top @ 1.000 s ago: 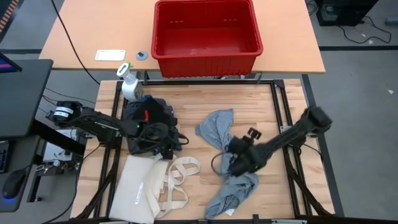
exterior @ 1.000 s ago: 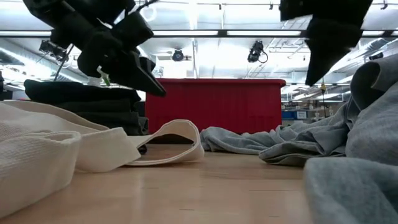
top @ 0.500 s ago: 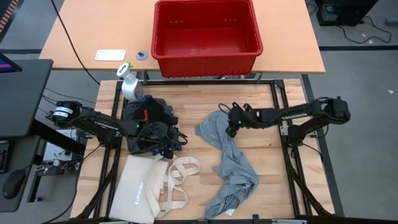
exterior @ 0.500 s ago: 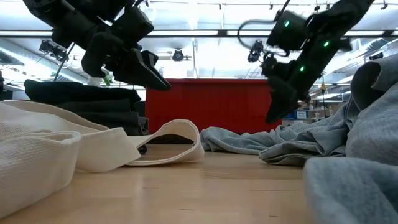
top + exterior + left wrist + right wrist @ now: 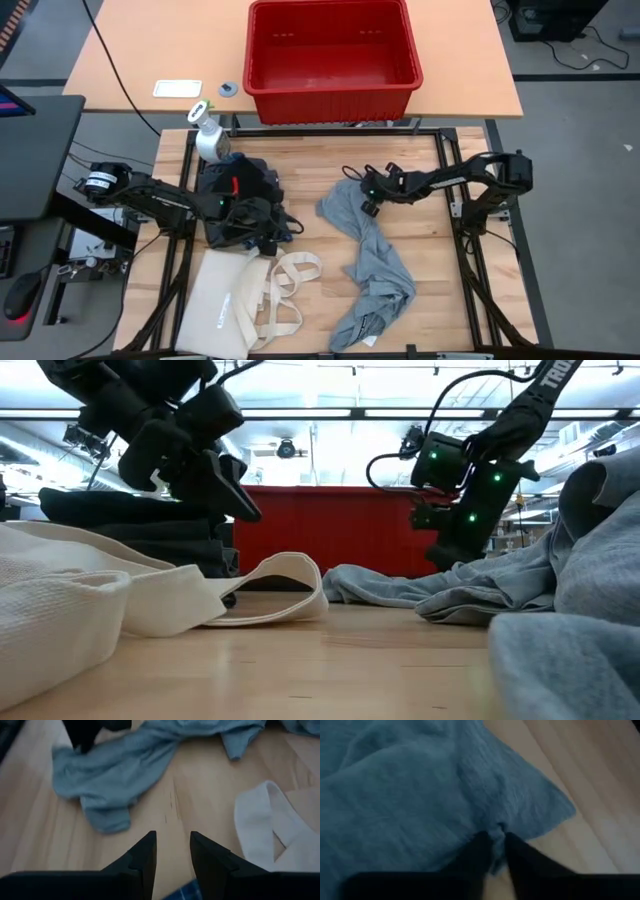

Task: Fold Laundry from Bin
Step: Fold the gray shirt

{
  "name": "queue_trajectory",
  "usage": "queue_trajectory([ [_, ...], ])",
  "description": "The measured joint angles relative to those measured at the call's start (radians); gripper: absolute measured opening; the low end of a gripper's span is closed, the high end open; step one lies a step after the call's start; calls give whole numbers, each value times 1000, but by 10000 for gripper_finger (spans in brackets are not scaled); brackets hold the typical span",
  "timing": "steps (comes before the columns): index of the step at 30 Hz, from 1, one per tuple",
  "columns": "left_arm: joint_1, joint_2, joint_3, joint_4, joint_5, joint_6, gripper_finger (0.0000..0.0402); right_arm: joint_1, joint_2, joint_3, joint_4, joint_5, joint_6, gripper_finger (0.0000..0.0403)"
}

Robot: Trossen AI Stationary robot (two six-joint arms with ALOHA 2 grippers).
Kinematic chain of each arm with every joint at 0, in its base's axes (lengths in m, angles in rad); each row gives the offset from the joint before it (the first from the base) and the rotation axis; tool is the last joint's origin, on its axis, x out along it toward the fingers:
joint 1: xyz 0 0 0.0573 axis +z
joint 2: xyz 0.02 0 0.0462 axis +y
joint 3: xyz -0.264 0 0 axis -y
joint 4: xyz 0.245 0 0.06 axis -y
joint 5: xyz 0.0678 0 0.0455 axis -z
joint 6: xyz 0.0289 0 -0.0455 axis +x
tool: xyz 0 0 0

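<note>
The right gripper [image 5: 366, 198] pinches a fold at the upper end of the grey garment [image 5: 375, 270]. The garment lies on the wooden table [image 5: 420, 290], its long axis running from that end toward the near edge, well apart from the red bin [image 5: 331, 95]. The left gripper [image 5: 172, 851], fingers slightly spread and empty, hovers beside the dark folded pile [image 5: 235, 185].

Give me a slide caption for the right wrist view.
Right end effector pinches a fold of the grey garment on the wooden table.
</note>
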Motion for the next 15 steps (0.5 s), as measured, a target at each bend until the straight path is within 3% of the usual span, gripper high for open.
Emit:
queue_trajectory([
  [3, -3, 0, 0, -32, 0, -30, 121, 18, -14, -4, -4, 30, -23, 22],
  [8, -23, -5, 0, -35, 0, -31, 121, 44, -100, 11, 3, 211, -96, 18],
  [15, -21, -10, 0, 18, 0, -33, 121, -14, -189, 50, 107, 531, -496, 10],
])
